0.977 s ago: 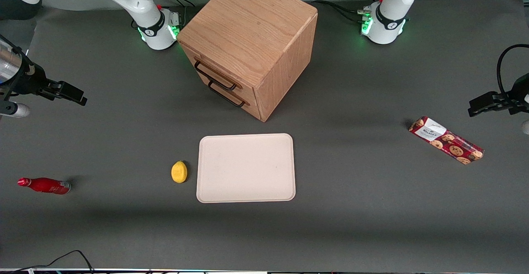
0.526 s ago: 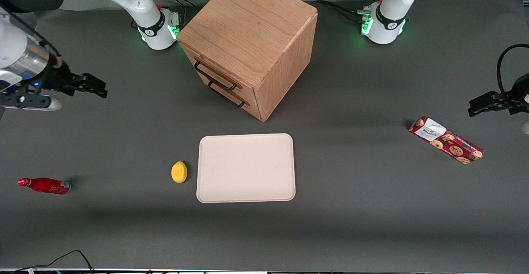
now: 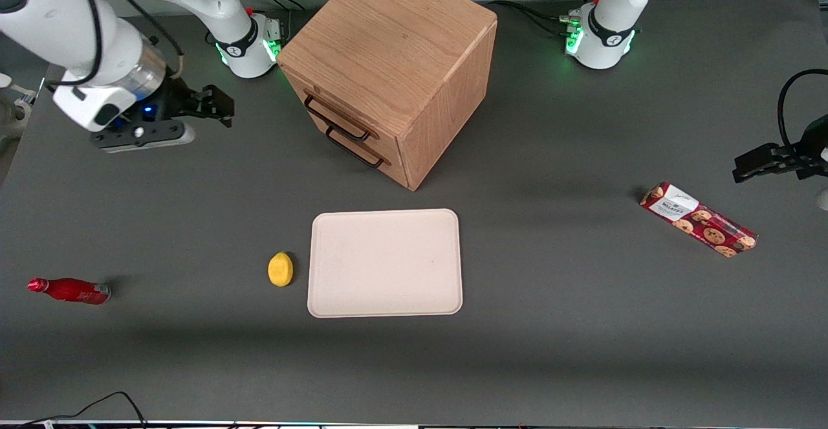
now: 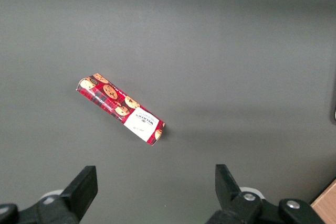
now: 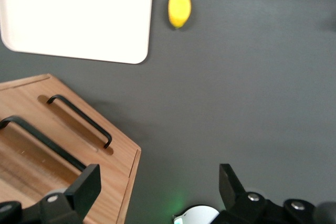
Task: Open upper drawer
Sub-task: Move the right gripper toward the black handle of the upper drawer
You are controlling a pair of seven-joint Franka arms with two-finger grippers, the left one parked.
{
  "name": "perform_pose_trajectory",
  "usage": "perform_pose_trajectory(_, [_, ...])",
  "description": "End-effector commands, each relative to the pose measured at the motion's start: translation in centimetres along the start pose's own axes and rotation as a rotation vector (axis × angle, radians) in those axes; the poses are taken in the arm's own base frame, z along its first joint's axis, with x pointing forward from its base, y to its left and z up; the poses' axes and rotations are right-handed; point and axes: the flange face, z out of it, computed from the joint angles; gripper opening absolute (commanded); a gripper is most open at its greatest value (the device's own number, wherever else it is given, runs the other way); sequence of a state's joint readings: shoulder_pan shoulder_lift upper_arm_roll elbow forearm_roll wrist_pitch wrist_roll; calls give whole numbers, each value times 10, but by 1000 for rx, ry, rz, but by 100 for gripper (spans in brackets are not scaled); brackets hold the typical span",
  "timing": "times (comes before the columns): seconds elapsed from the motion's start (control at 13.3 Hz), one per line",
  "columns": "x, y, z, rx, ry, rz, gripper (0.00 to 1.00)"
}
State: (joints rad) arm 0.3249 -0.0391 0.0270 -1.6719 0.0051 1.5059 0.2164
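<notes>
The boxy wooden cabinet (image 3: 394,41) stands at the back middle of the table. Its upper drawer (image 3: 352,118) is closed, with a thin dark bar handle (image 3: 336,120) above the lower drawer's matching handle (image 3: 354,149). My right gripper (image 3: 218,105) hovers above the table in front of the drawers, well short of the handles and apart from the cabinet. It is open with nothing between its fingers. The right wrist view shows the gripper (image 5: 157,192), the upper drawer's handle (image 5: 37,141) and the lower one (image 5: 79,121).
A cream tray (image 3: 385,262) lies nearer the front camera than the cabinet, with a yellow lemon (image 3: 280,268) beside it. A red bottle (image 3: 70,290) lies toward the working arm's end. A cookie box (image 3: 698,219) lies toward the parked arm's end.
My right arm has swung in from the working arm's table end toward the cabinet, and the gripper now sits much closer to the drawer fronts. The drawers have not moved.
</notes>
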Motion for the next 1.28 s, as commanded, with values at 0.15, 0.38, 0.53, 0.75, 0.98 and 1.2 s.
perform_pose_trajectory(0.15, [-22,-66,-6,38,-19,-123,100])
perform_pose_trajectory(0.38, [-30,-102,-11,39,-1,-191,100])
perform_pose_trajectory(0.53, [-31,-110,-8,69,-16,-221,100])
perform_pose_trajectory(0.75, [-29,-109,-3,70,-24,-294,100])
perform_pose_trajectory(0.98, [-17,-105,13,166,-70,-406,100])
perform_pose_trajectory(1.2, [6,-76,41,280,-119,-472,100])
